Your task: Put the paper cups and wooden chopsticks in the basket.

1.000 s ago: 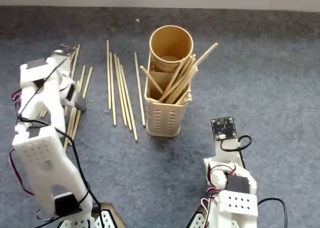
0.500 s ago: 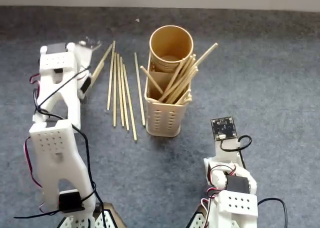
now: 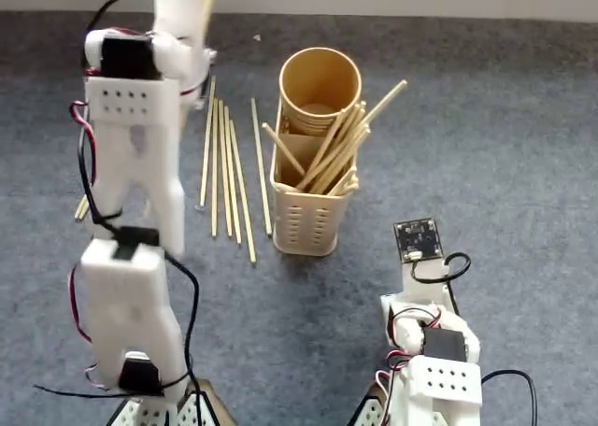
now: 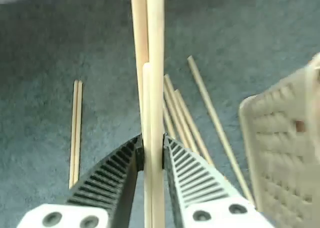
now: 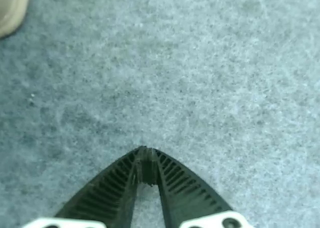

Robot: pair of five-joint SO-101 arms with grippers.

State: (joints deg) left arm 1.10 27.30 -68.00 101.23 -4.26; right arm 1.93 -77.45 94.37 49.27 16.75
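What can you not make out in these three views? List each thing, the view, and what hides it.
1. Left wrist view: the held chopsticks in the left gripper run off the edge, so their far ends are cut off. They overlap, so their count is unclear.
2. High view: some of the loose chopsticks are partly covered by the left arm.
3. High view: the outer wall of the paper cups in the basket hides how many are nested.
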